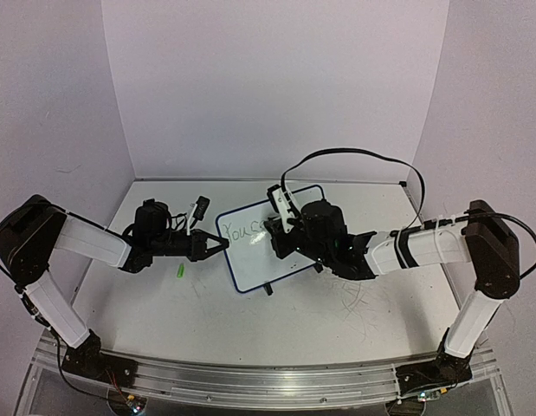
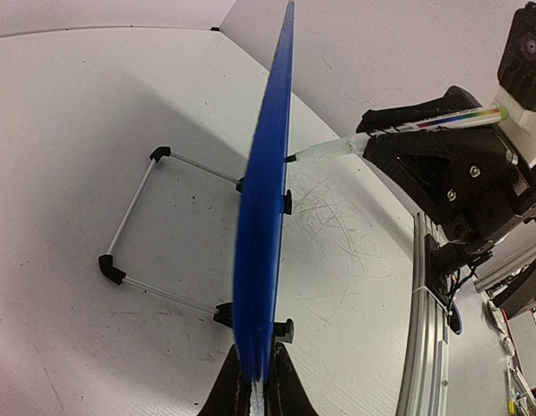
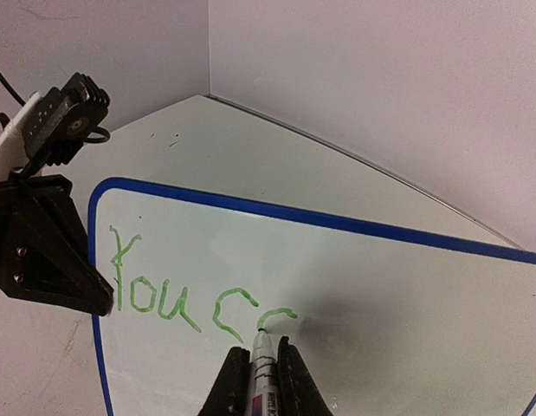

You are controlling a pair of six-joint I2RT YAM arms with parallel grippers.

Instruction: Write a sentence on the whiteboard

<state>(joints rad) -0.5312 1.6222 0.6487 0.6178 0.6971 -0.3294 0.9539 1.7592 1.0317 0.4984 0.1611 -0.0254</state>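
Observation:
The whiteboard (image 1: 253,261) stands tilted at mid-table on its wire stand (image 2: 133,227). My left gripper (image 1: 217,246) is shut on its left edge; in the left wrist view the board (image 2: 264,208) shows edge-on as a blue strip between the fingers (image 2: 224,390). My right gripper (image 3: 261,360) is shut on a green marker (image 3: 264,368), its tip touching the board (image 3: 397,277). The sentence (image 3: 168,299) reads "You c" plus a short fresh arc at the tip. The marker also shows in the left wrist view (image 2: 423,124).
A small green cap (image 1: 179,270) lies on the tabletop left of the board. Grey scribble scratches (image 2: 337,217) mark the tabletop in front of it. An aluminium rail (image 1: 250,383) runs along the near edge. White walls close in the back and sides.

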